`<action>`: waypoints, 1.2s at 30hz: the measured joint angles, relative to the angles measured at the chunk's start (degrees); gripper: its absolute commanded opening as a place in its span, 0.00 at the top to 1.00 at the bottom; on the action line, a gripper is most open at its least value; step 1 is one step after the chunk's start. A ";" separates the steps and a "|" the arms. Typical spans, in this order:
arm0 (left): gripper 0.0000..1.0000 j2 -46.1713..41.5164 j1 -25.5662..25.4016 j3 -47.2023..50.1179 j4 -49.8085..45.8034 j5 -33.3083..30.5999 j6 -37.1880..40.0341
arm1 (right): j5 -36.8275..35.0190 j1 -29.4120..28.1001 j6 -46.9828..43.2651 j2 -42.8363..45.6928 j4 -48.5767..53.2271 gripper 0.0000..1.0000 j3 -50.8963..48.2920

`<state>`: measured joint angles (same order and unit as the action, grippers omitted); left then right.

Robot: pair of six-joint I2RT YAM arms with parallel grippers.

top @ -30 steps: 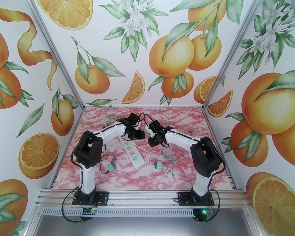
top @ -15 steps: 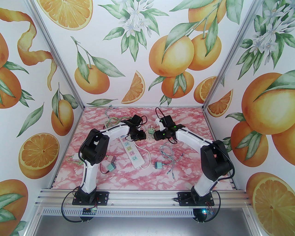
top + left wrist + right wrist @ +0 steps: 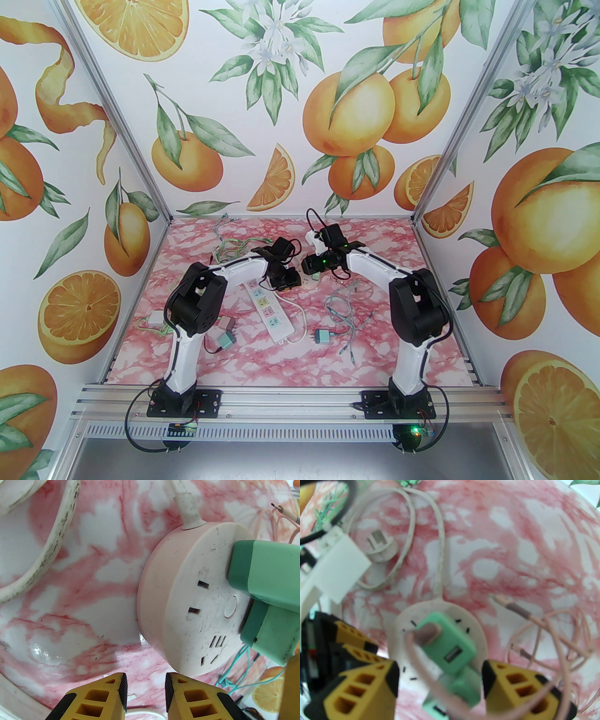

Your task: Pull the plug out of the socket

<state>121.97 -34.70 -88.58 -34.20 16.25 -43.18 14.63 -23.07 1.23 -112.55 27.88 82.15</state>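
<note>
A round white socket (image 3: 199,601) with a pink rim lies on the marble table, its cord running away from it. Two green plugs (image 3: 264,573) sit side by side in its right half. My left gripper (image 3: 144,691) hovers just off the socket's near edge, yellow fingers a narrow gap apart with nothing between them. In the right wrist view my right gripper (image 3: 440,679) stands open astride a green plug (image 3: 450,648) that has a pink cable in it, a finger on each side. From above, both grippers meet at the socket (image 3: 305,280).
A white power strip (image 3: 267,309) lies in the middle of the table. Loose green adapters (image 3: 226,340) (image 3: 323,335) and a tangle of thin cables (image 3: 347,309) lie toward the front. A loose white plug (image 3: 380,546) and a pink cable (image 3: 546,625) lie beside the socket.
My left gripper slid right toward the socket while its jaws narrowed. My right gripper swung back and right, opened wider, then came left over the green plug.
</note>
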 measured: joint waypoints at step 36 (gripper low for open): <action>0.51 4.46 1.99 -6.56 -3.26 -1.70 4.63 | -15.80 -6.93 -4.35 6.93 2.69 0.60 -9.35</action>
<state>126.43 -32.71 -95.13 -37.45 14.55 -38.54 -1.17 -30.00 -3.11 -105.62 30.57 72.79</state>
